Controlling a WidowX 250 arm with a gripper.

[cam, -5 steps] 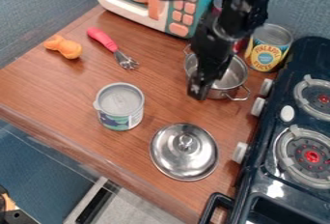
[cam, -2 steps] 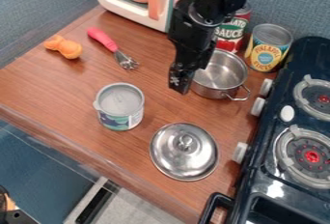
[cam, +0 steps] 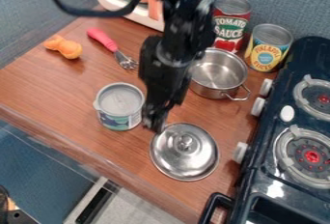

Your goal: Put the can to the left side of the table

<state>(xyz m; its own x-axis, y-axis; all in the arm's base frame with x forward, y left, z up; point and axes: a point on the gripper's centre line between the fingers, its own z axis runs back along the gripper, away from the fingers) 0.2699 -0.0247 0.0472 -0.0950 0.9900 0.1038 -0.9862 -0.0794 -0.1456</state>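
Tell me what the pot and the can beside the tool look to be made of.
Pot: bare metal, probably stainless steel, smooth and fairly shiny; it is silvery with bright highlights.
Can: likely metal, with a dull grey top and a printed label around its side; plastic can't be ruled out.

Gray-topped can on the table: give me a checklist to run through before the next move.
1. Gray-topped can upright on the table: ok.
2. Gripper centered over the can: not ok, it hangs to the can's right in view.
3. Gripper clear of the steel lid: cannot tell, they overlap in view.
4. Far-left corner free of objects: not ok, orange toy and pink-handled utensil lie there.
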